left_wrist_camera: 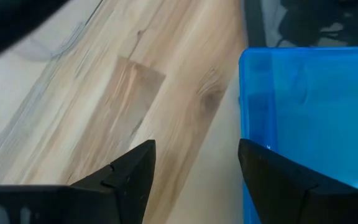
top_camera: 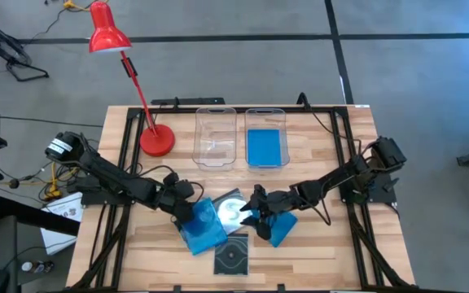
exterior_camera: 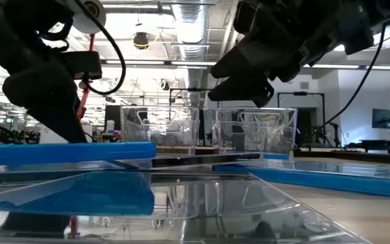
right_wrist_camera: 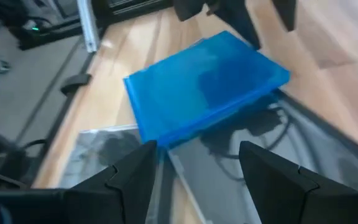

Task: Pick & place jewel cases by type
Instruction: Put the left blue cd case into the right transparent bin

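Several jewel cases lie near the table's near edge. A blue stack (top_camera: pixel 202 226) rests partly on a clear case with a disc (top_camera: pixel 231 207). Another blue case (top_camera: pixel 281 229) lies to the right, and a dark grey case (top_camera: pixel 231 259) lies nearest the edge. One blue case (top_camera: pixel 265 147) lies in the right bin. My left gripper (top_camera: pixel 187 209) is open at the stack's left edge (left_wrist_camera: pixel 247 106), with one finger over the blue lid and one over bare wood; whether it touches does not show. My right gripper (right_wrist_camera: pixel 197 146) is open above the clear cases, facing the blue stack (right_wrist_camera: pixel 204 87).
Two clear bins stand side by side at the table's far middle, the left one (top_camera: pixel 216 137) holding nothing. A red desk lamp (top_camera: pixel 157 140) stands on the far left of the table. Bare wood (top_camera: pixel 316 252) lies at the near right.
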Controlling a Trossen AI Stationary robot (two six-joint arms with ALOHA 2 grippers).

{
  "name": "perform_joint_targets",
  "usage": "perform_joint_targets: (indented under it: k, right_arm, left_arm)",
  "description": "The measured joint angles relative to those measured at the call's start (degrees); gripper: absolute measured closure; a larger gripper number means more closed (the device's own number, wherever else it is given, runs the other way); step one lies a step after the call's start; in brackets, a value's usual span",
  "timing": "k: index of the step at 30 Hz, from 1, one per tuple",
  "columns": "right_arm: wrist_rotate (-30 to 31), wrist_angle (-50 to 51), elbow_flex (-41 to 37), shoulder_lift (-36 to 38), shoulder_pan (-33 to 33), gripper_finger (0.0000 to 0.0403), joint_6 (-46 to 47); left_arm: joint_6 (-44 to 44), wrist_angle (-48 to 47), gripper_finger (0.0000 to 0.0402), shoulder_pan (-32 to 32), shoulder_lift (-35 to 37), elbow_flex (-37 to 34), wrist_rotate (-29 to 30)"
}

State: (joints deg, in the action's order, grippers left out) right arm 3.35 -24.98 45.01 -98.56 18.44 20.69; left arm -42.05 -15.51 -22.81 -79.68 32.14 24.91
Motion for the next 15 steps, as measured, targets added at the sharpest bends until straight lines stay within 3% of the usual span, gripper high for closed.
perform_joint_targets:
  k: [15]
  right_arm:
    - [-9.1, -1.2, 2.7, 0.0, -2.4, 0.0182, 2.2]
  left_arm:
    - [6.1, 1.9, 0.0175, -1.7, 0.0, 1.0, 2.3]
